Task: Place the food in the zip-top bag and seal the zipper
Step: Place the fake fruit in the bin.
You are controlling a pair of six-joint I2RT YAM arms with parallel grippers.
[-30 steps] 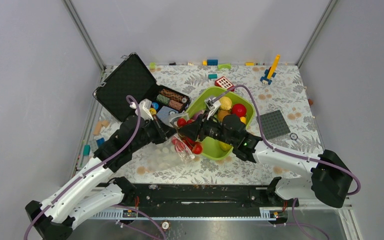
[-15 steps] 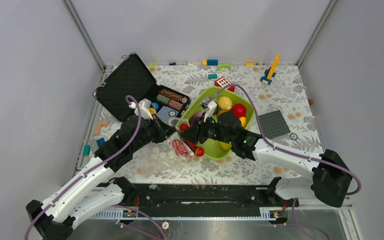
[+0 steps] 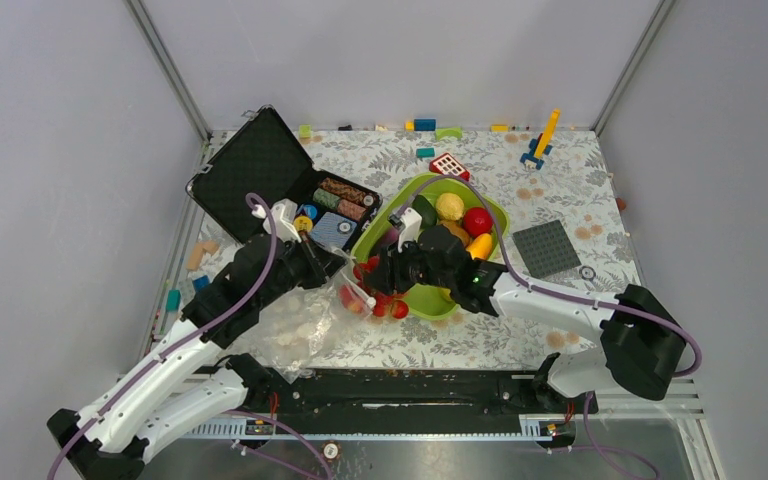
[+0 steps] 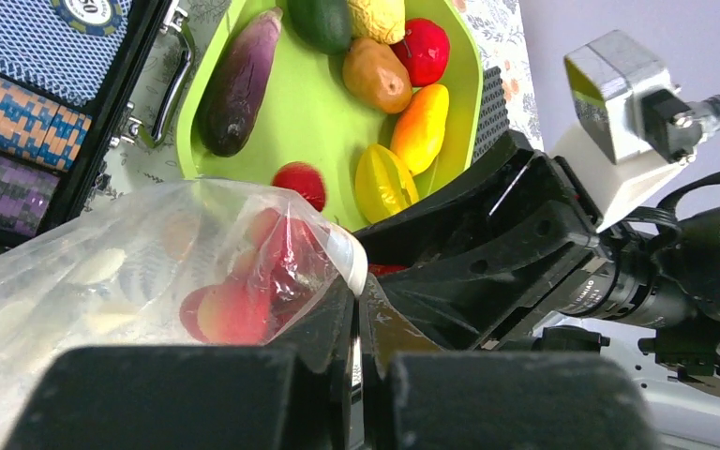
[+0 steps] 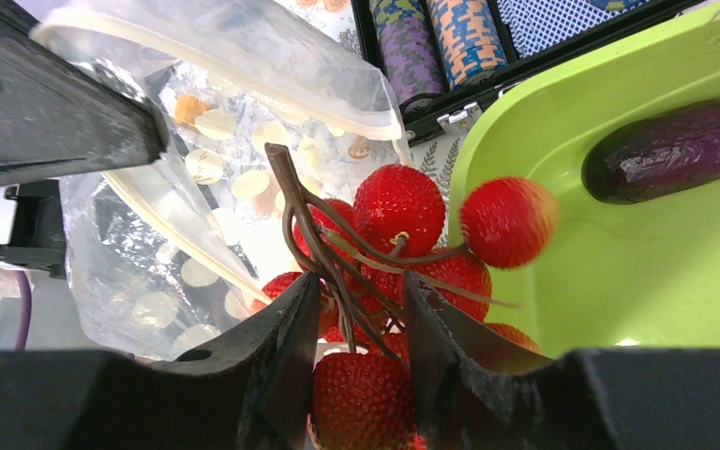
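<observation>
Red strawberries [image 5: 398,202], a stemmed bunch pinched in the right gripper [image 5: 358,291], hang at the zip-top bag's [image 4: 103,272] mouth beside the lime tray's [image 5: 619,272] left rim. The left gripper [image 4: 356,314] pinches the bag's lip; sprawling berries may catch it and spill.

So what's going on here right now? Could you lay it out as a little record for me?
Left gripper: shut on the zip-top bag edge, holding its mouth open
Right gripper: shut on strawberries, by their stems, at the bag's mouth
Zipper: unsealed
In green tray: eggplant, apple, mango, others
Beside tray: open black case of poker chips
</observation>
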